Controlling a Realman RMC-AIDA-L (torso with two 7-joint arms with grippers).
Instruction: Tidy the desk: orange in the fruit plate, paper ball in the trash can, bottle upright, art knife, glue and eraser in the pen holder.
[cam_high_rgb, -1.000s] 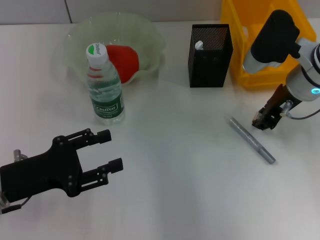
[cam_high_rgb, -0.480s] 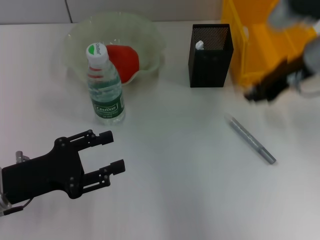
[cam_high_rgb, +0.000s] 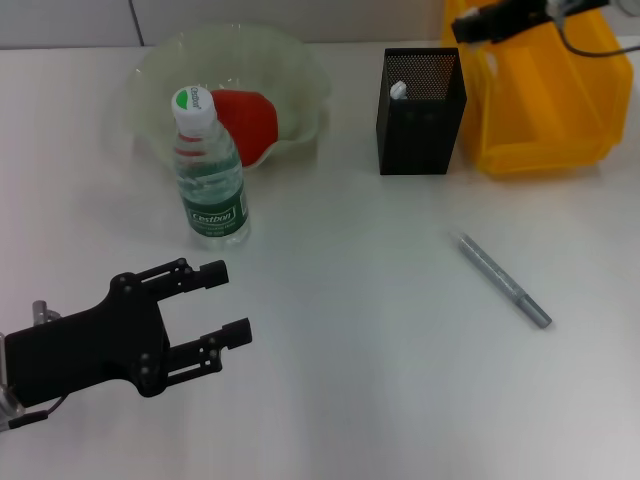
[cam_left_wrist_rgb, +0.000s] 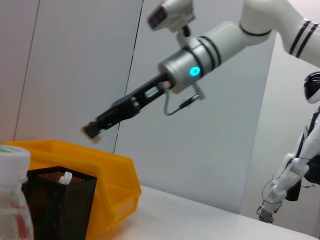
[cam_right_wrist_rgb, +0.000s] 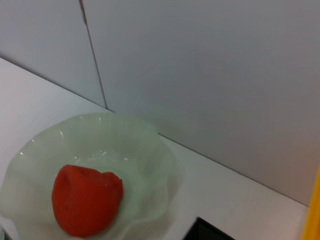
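Head view: my right tool (cam_high_rgb: 470, 26), apparently pinching the eraser, hangs at upper right above the yellow bin (cam_high_rgb: 420, 112); the art knife (cam_high_rgb: 503, 279) lies diagonally on the worktop, lower right.

A plain white bench (cam_high_rgb: 380, 380) filled the head view, its surface smooth and unmarked. Behind it rose a pale grey panelled wall (cam_left_wrist_rgb: 65, 65), split by a thin dark vertical seam (cam_right_wrist_rgb: 93, 55) that ran down to meet the back edge of the bench.
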